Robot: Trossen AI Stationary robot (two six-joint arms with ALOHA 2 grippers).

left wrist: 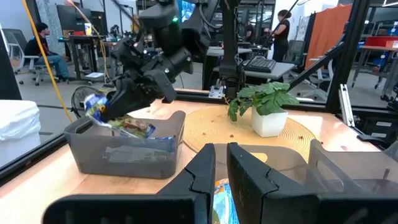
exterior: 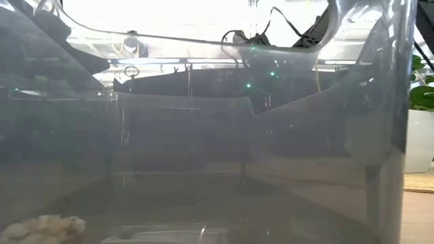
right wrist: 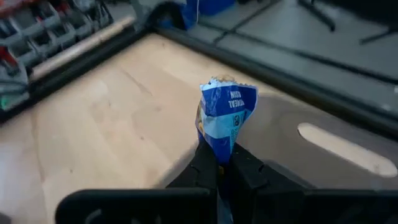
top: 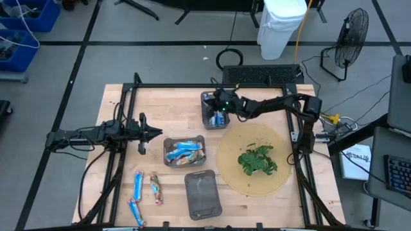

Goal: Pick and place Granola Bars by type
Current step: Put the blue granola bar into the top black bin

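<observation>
Counter (top: pixel 160 96) bare along far-left edge, open room there. Round mat (top: pixel 231 173) with plant (top: pixel 258 159) filled right half. Three grey trays: far (top: pixel 207 102), middle (top: pixel 168 142), near one (top: pixel 203 196) cut close to front edge. Low view blocked by tray wall, little made out. Right claw (right wrist: pixel 219 163) over far tray, clamped on blue bar (right wrist: pixel 227 118). Left claw (top: pixel 156 133) just left of middle tray, fingers narrow, nothing gripped. Three loose bars (top: pixel 137 185) front-left; middle tray's heap uncountable.

Glossy bar wrapper (right wrist: pixel 227 115), wood table (top: pixel 160 102)
</observation>
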